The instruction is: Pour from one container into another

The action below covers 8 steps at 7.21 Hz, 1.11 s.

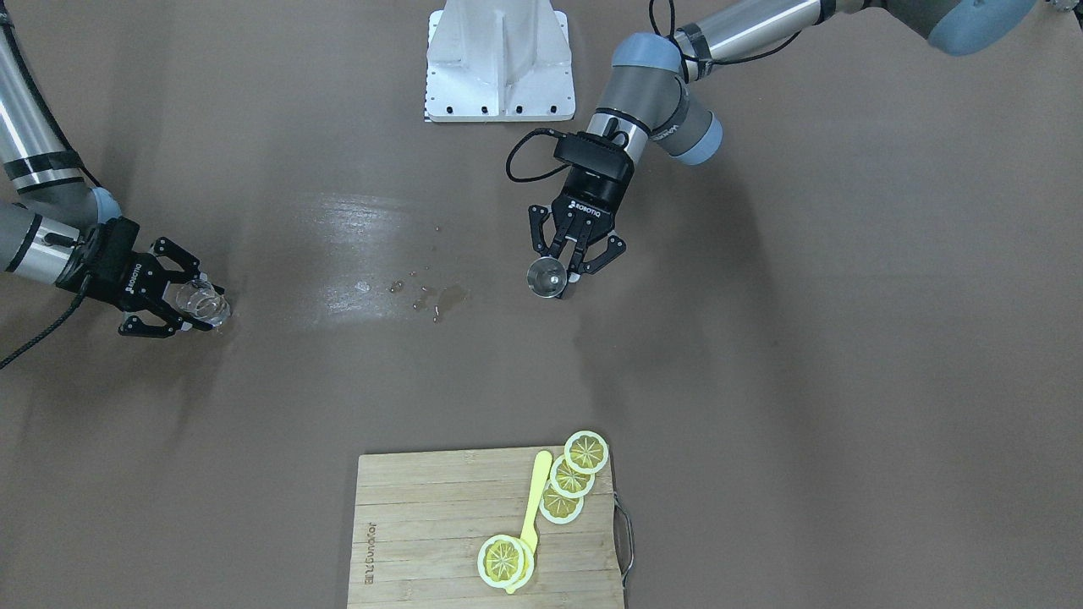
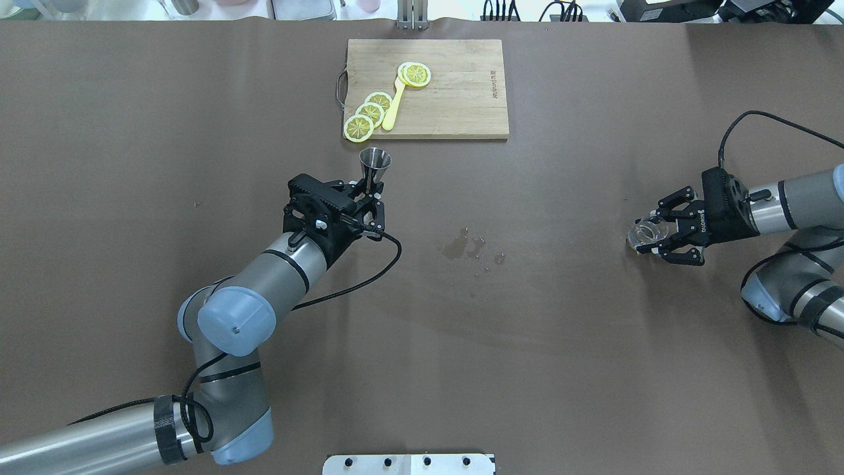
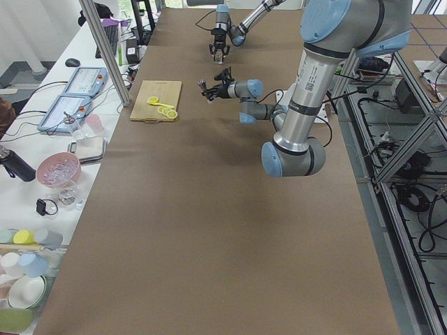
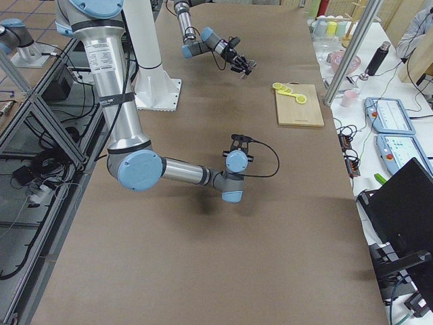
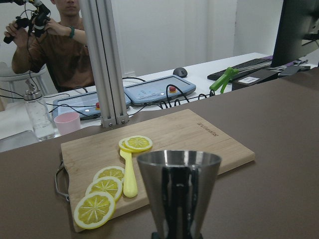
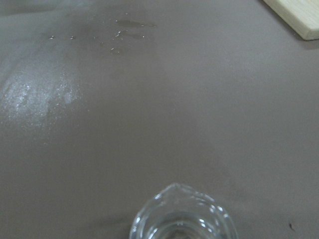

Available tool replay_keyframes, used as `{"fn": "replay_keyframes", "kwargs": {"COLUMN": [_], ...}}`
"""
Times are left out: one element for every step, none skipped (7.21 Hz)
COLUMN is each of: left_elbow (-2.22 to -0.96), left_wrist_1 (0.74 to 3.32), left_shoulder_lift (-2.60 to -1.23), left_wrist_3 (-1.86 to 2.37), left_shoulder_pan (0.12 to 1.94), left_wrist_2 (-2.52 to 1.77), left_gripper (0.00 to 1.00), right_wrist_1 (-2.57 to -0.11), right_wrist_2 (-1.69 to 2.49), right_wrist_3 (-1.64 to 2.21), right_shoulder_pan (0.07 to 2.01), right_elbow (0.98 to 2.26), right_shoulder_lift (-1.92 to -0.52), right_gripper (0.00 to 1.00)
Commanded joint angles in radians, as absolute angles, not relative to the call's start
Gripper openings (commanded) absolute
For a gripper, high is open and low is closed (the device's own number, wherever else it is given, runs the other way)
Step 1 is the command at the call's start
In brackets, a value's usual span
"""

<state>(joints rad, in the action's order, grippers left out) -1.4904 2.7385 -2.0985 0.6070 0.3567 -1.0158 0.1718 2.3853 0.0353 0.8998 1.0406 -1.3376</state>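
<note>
The jigger is gripped, and the containers sit well apart, so I read this as the grasp step: no pour is under way. The left gripper (image 2: 369, 192) is clamped on the narrow lower part of the jigger (image 2: 374, 162), which stands upright above its fingers, mouth up and clear of the table. The board (image 2: 461, 99) lies just beyond the left gripper. The right gripper (image 2: 653, 232) comes in low and roughly level, fingers around the glass (image 1: 206, 303). The glass sits between its fingertips with the spout pointing away from the wrist. I can't tell whether the glass rests on the table or hangs just above it. Fill is unclear too: the glass is clear, and the jigger's inside only shows glare in the front view. A wet spill (image 2: 461, 247) lies on the table between the two grippers, nearer the left one. Source vs receiver isn't certain; my guess is that the spout makes the glass the pourer and the jigger the target. Once the grip on the glass is sure, the next move calls for closing the gap: bring one gripper across toward the other and keep both vessels level in transit. Then set the spout just above and inside the jigger's rim before any wrist roll. The jigger's mouth is small, so alignment needs to be tight and the tilt slow, or the spill grows.
</note>
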Motion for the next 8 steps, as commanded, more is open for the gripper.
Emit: {"fn": "replay_keyframes", "kwargs": {"left_elbow": [-1.477, -1.485, -1.445, -1.433, -1.410, -1.411, -1.420, -1.431], "left_wrist_1": [2.792, 2.795, 2.790, 2.789, 2.792, 2.801, 2.813, 2.856], "left_shoulder_lift": [-2.103, -2.109, -2.150, -2.169, -2.192, -2.189, -2.192, -2.184], "left_wrist_3": [0.560, 0.531, 0.528, 0.526, 0.519, 0.503, 0.439, 0.433], "left_shoulder_pan": [0.371, 0.368, 0.353, 0.345, 0.345, 0.345, 0.345, 0.345], "left_wrist_2": [-1.057, -1.057, -1.058, -1.087, -1.118, -1.159, -1.196, -1.238], "left_gripper": [0.00, 0.00, 0.00, 0.00, 0.00, 0.00, 0.00, 0.00], "right_wrist_1": [0.173, 0.173, 0.173, 0.173, 0.173, 0.173, 0.172, 0.151], "right_wrist_2": [2.385, 2.385, 2.385, 2.385, 2.385, 2.396, 2.404, 2.440], "right_wrist_3": [0.035, 0.034, 0.034, 0.034, 0.034, 0.034, 0.038, 0.038], "right_shoulder_pan": [0.900, 0.900, 0.900, 0.900, 0.902, 0.905, 0.919, 0.933], "right_elbow": [1.042, 1.043, 1.045, 1.046, 1.049, 1.054, 1.060, 1.068], "right_shoulder_lift": [-1.338, -1.338, -1.338, -1.338, -1.338, -1.339, -1.339, -1.339], "right_gripper": [0.51, 0.47, 0.42, 0.37, 0.33, 0.22, 0.19, 0.19]}}
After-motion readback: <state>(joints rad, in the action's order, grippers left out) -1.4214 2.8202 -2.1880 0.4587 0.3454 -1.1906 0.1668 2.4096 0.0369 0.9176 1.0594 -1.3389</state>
